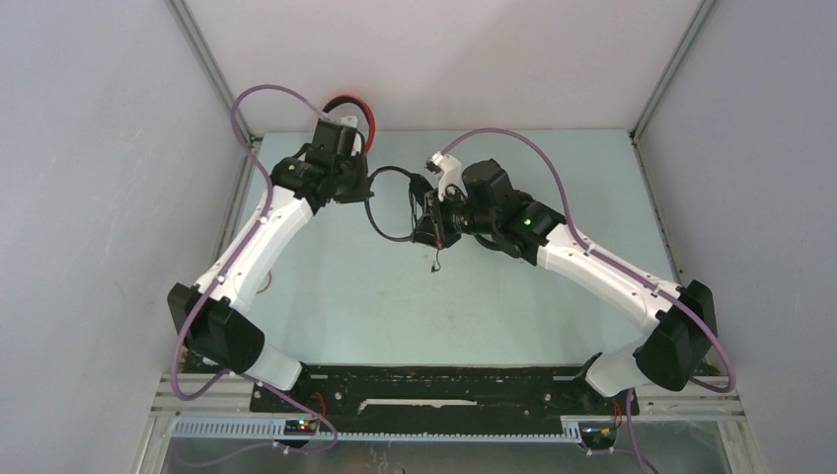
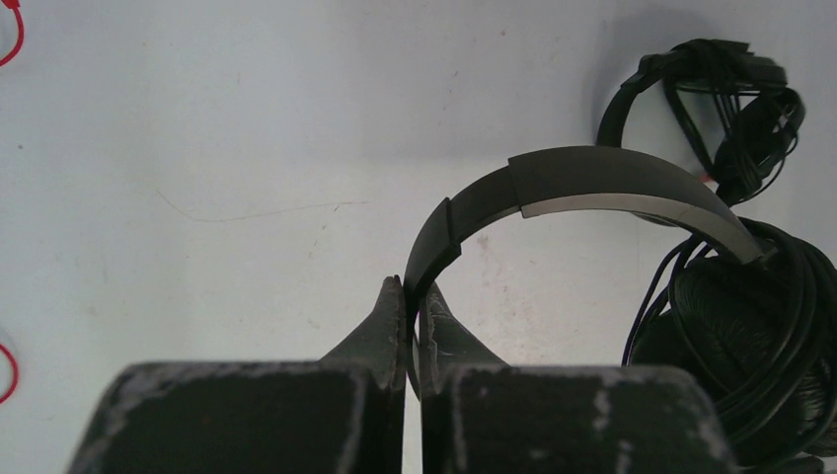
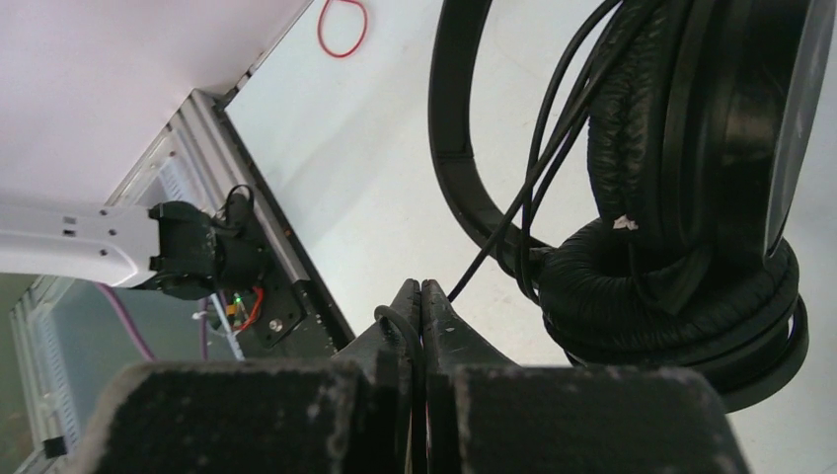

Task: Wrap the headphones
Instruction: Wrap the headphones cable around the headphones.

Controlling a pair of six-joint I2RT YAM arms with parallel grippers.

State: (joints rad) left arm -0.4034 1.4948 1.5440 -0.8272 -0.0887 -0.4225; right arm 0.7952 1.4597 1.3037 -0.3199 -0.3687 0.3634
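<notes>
My left gripper is shut on the middle of the headband of a black pair of headphones. Its ear cup, with thin black cable looped around it, hangs at the right. My right gripper is shut on that thin black cable, just beside the stacked padded ear cups. From above, the left gripper and right gripper stand close together at the table's far middle, with the black band curving between them. A second black headset lies further off, its cable bundled on it.
A red headset lies against the back wall behind the left wrist. Red cable shows at the left wrist view's left edge, and a red loop near the side wall. A cable end dangles below the right gripper.
</notes>
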